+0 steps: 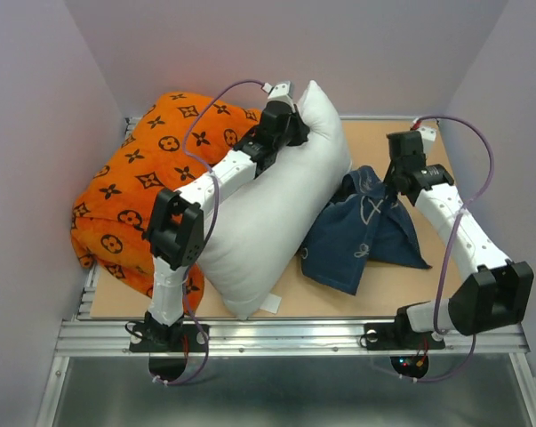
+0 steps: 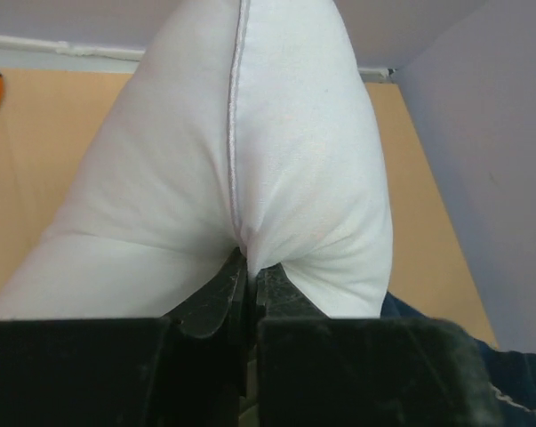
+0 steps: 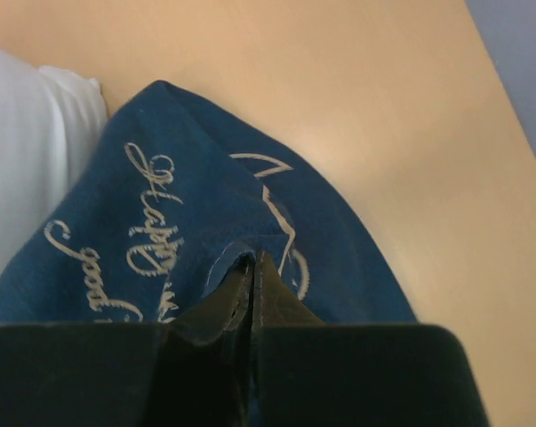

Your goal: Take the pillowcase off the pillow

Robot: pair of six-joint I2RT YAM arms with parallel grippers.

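The plump white pillow (image 1: pixel 268 213) lies bare, running from the near edge to the back middle, with a small white tag at its near end. My left gripper (image 1: pixel 296 123) is shut on its far corner, pinching the seam (image 2: pixel 241 240). The navy pillowcase (image 1: pixel 361 229) with white drawings lies crumpled on the table to the right of the pillow, off it. My right gripper (image 1: pixel 394 182) is shut on a fold of the pillowcase (image 3: pixel 188 222) at its upper right. A bit of the pillow (image 3: pixel 28 151) shows at the left of the right wrist view.
An orange cushion with black motifs (image 1: pixel 148 173) fills the back left, against the left arm. The tan table (image 1: pixel 410 285) is boxed in by lilac walls at left, back and right. A metal rail (image 1: pixel 294 334) runs along the near edge.
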